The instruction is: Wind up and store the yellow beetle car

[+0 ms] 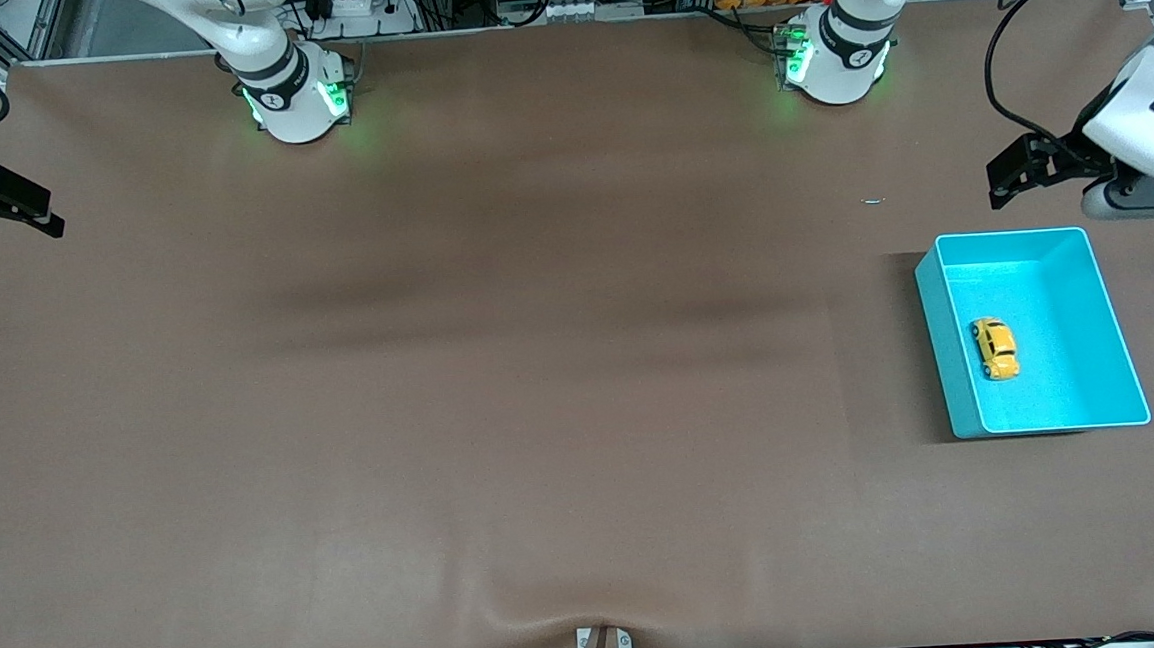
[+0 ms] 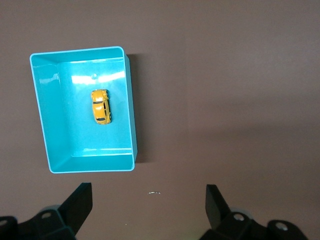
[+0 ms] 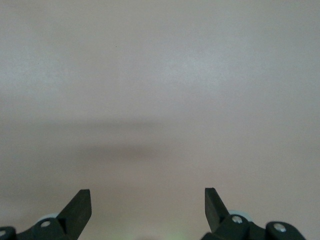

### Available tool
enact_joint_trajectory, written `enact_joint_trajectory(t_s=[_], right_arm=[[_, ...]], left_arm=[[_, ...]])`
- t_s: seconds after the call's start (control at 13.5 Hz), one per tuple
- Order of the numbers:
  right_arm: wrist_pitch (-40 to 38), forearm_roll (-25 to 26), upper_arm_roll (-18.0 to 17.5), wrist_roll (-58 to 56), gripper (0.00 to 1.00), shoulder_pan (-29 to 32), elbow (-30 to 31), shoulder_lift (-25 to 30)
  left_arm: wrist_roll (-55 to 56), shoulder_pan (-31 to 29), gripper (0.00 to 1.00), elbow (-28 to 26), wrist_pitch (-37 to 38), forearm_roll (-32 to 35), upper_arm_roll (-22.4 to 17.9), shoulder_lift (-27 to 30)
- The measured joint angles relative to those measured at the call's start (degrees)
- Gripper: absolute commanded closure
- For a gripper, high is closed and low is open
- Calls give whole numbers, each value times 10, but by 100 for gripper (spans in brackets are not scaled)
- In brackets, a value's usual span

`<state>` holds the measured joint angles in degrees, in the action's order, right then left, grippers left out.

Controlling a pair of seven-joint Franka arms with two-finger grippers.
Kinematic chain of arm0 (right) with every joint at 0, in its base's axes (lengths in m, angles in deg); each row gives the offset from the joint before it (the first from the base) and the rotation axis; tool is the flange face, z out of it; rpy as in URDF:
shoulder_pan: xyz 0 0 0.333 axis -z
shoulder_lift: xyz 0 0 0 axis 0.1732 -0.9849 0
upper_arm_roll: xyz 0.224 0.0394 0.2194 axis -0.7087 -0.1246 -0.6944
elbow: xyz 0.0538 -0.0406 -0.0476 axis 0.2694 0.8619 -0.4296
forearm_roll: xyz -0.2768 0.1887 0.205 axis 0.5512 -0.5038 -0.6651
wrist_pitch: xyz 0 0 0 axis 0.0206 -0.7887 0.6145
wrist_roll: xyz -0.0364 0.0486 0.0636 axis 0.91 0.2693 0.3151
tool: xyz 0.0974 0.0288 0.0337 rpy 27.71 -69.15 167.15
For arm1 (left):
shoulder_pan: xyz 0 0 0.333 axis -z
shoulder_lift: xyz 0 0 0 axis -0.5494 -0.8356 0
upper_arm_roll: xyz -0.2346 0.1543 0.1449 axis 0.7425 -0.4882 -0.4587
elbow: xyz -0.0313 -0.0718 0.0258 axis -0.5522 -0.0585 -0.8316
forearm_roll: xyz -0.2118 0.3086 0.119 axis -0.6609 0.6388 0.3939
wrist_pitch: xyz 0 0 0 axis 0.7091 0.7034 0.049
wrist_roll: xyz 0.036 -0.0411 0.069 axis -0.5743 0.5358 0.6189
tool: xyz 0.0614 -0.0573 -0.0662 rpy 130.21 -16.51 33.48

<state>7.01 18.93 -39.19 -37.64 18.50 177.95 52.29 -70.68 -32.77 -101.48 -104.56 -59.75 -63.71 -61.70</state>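
The yellow beetle car (image 1: pixel 994 348) lies on the floor of a cyan bin (image 1: pixel 1054 265) near the left arm's end of the table. The left wrist view shows the car (image 2: pixel 101 106) inside the bin (image 2: pixel 52 125), apart from the walls. My left gripper (image 1: pixel 1001 178) hangs open over bare mat just off the bin's edge that faces the robots' bases, its fingers (image 2: pixel 80 202) wide apart with nothing between them. At the right arm's end of the table, my right gripper (image 1: pixel 55 218) is open over bare mat (image 3: pixel 148 202) and holds nothing.
A small silvery speck (image 1: pixel 874 201) lies on the brown mat (image 1: pixel 500 369) under the left gripper, also visible as a speck (image 2: pixel 155 192) in the left wrist view. Both arm bases (image 1: pixel 298 96) stand along the table's edge farthest from the front camera.
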Motion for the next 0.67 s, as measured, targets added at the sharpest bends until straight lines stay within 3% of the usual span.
enact_joint_trajectory(t_s=[0.22, 0.67], right_arm=[[0, 0, 0, 0, 0, 0, 0, 0], [0, 0, 0, 0, 0, 1, 0, 0]], left_arm=[[0, 17, 0, 26, 11, -35, -22, -1], [0, 18, 0, 29, 11, -41, -25, -5]])
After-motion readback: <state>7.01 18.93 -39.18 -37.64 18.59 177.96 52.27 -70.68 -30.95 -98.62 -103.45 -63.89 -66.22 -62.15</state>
